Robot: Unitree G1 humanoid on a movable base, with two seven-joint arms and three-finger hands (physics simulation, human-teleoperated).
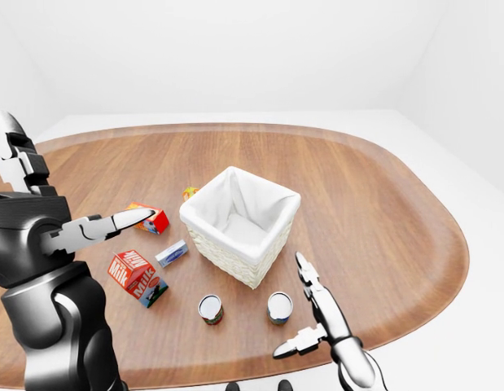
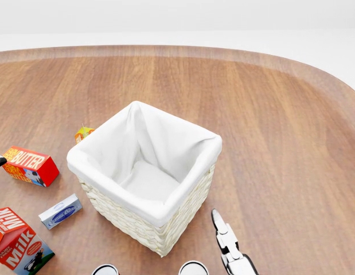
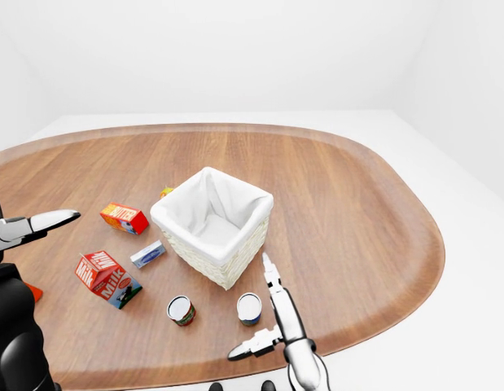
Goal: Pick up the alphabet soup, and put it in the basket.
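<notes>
Beside basket [image 1: 239,224]: two cans [image 1: 210,309], milk carton [image 1: 136,276].

The head view looks steeply down, close over the basket [image 2: 145,186] at centre. Both eye views sit farther off and take in the whole oval table [image 1: 382,212], sharing the basket, with the milk carton [image 3: 107,279] at 8 o'clock

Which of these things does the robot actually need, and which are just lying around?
Needed: blue-labelled can, likely the soup; basket; right hand, open beside that can.

Lying about: red-labelled can, butter, milk, small blue box, orange item.
</notes>
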